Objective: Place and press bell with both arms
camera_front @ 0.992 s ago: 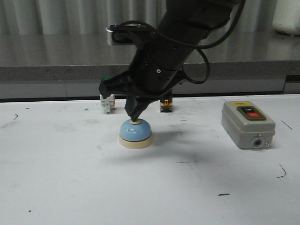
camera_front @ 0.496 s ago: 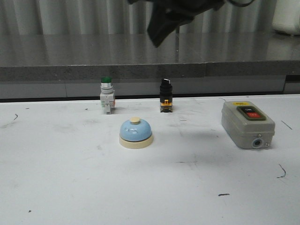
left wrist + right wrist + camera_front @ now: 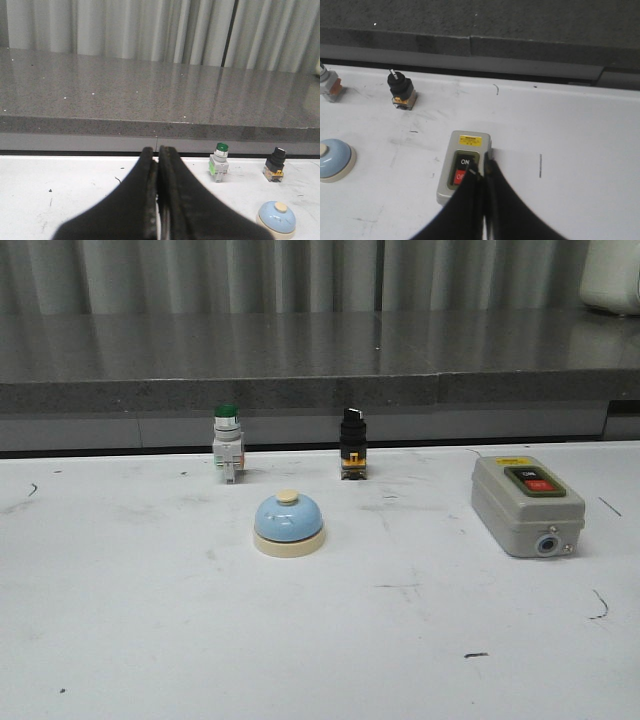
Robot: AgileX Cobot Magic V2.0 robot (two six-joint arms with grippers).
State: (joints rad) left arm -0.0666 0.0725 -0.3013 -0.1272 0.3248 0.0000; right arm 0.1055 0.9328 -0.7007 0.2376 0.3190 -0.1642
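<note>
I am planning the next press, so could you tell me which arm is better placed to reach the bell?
Probably the left. The left gripper, shut, looks toward the bell across bare table. The right gripper, also shut, points toward the grey switch box, with the bell farther off.

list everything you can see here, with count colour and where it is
bell: 1, light-blue dome with cream base and knob, on the table near the middle, nothing touching it
green-capped pushbutton switch: 1, green cap on a grey-white body, upright at the back of the table, behind and left of the bell
black selector switch: 1, black knob on an orange-and-black base, upright at the back, behind and right of the bell
button box: 1, grey with a black and a red button and a yellow label, right side of the table
table: 1, white with dark scuff marks
ledge: 1, grey speckled, behind the table
left gripper: 1, black, shut, holding nothing
right gripper: 1, black, shut, pointing toward the button box
</note>
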